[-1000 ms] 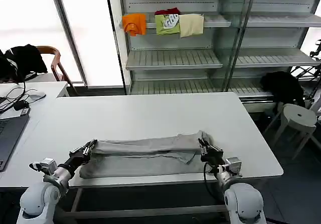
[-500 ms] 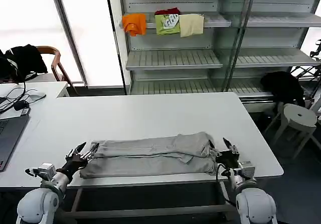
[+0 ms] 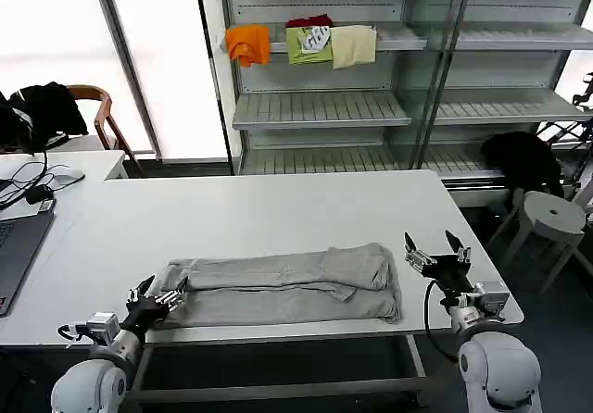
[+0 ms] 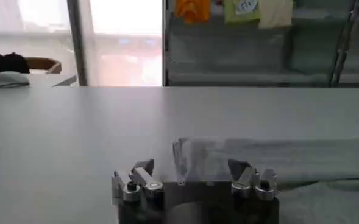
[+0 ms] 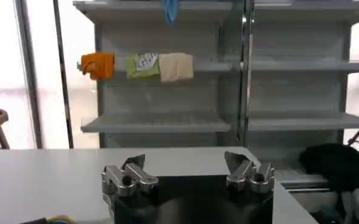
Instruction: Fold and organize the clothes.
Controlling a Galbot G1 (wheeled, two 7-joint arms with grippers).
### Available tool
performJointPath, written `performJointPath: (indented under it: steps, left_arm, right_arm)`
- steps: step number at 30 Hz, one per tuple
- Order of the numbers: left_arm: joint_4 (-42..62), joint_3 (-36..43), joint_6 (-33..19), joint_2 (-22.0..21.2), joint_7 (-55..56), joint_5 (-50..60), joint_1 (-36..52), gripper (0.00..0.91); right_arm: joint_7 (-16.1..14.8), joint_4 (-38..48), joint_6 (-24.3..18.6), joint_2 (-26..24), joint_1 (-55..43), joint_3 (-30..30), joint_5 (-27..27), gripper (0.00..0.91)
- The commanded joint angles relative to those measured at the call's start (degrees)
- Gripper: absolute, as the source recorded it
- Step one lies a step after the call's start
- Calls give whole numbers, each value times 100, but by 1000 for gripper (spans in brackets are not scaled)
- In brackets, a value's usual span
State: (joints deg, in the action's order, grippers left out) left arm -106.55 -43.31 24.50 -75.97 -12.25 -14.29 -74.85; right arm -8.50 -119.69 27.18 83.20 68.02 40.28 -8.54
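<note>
Grey T-shirt (image 3: pixel 283 288) lies folded into a long band near the front edge of the white tabletop (image 3: pixel 259 214), sleeve end toward the right. Left tool (image 3: pixel 159 298) sits low at the shirt's left end, fingers spread, just beside the fabric; in the left wrist view the shirt (image 4: pixel 277 159) lies right ahead of the spread fingers (image 4: pixel 144 176). Right tool (image 3: pixel 435 250) hangs above the tabletop's right edge, clear of the shirt, fingers wide apart, nothing held.
</note>
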Motion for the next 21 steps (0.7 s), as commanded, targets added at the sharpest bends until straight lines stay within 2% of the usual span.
performJointPath:
  steps: [1,16,21]
  left_arm:
    - [-79,78,33,-109,197,262,-107,20]
    - [-64,142,-125,-189,112,492,-43,0]
    - [-75,-149,-326,22,-22,673,-43,0]
  right_arm:
    - [69,-157,55,-21,-129,80,-187,907]
    - [168,-133,72,-113,-128,172,-285,907]
    - [200,-115,85,-146,-141,210,-359,907]
